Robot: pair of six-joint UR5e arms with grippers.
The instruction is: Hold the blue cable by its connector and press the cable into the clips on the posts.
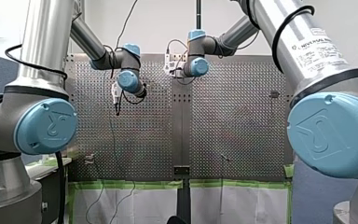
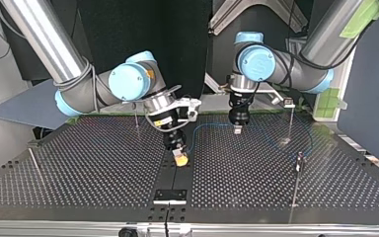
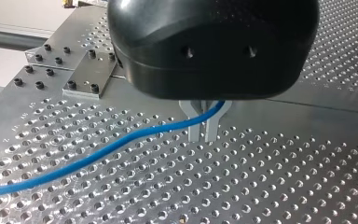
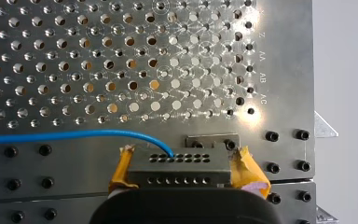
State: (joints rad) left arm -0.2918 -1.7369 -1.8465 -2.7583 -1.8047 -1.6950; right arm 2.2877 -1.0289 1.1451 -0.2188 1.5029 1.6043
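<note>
**Supervisor:** Report end effector status.

**Operator:** My right end effector (image 2: 180, 159) is clamped on the connector (image 4: 177, 164). Its yellow pads (image 4: 251, 171) press on both ends of the grey block, low over the middle of the surface (image 2: 94, 173). My left end effector (image 3: 204, 129) has its metal fingers (image 3: 195, 133) drawn together on the blue cable (image 3: 98, 151). The cable passes through the notch between them, a short way along from the connector.

**Supervisor:** Locate the cable.

**Operator:** From the connector it arcs up to my left end effector, then runs on towards the top view's right. There it loops on the surface near the foot of a tall post (image 2: 291, 123). The clip (image 2: 289, 103) at that post's head shows no cable in it. A second post (image 2: 299, 173) stands nearer the camera, and the loop runs to its head. I cannot tell the condition of its clip.

**Supervisor:** Step in hand?

**Operator:** I judge that both grasps are made and routing has not begun, since I see no clip loaded.

**Supervisor:** Requirement for the next move?

**Operator:**
1. Raise both grips to clip height.
2. Keep the span between them taut.
3. Align that span over the clip's mouth.
4. Press down.

The connector grip must not slip. The left grip probably has to let the cable slide, or regrasp further along, to take up the slack beyond it.
</note>
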